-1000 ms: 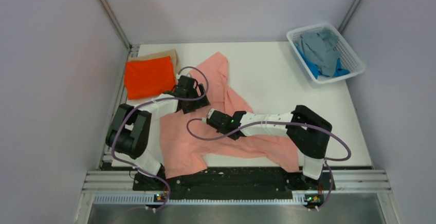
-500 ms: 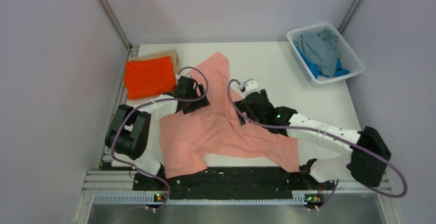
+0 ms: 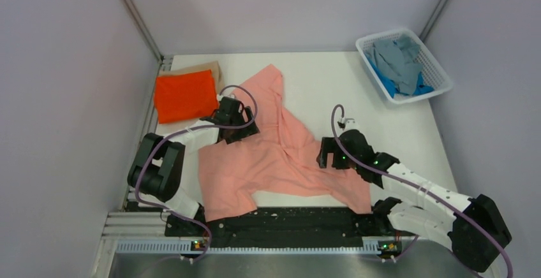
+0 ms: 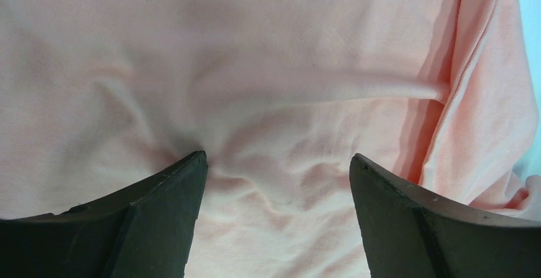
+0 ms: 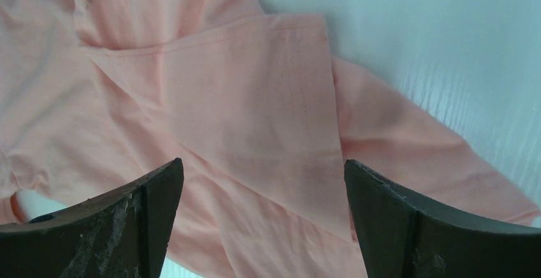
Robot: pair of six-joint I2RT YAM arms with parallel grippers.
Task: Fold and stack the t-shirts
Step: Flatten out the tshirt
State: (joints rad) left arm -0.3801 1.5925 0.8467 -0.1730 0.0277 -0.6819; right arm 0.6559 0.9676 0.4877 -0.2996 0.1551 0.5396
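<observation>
Along the table's (image 3: 383, 109) near edge, the salmon pink t-shirt (image 3: 268, 163) was released by the right gripper (image 3: 324, 155), drawn back rightward wide open, the left gripper (image 3: 237, 130) pressed open on it; fold judged unfinished.

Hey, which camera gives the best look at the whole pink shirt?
Top external: the pink shirt lies spread and rumpled on the table, nearly its whole outline visible. The left wrist view shows only a wrinkled patch; the right wrist view shows a folded flap with a stitched hem.
</observation>
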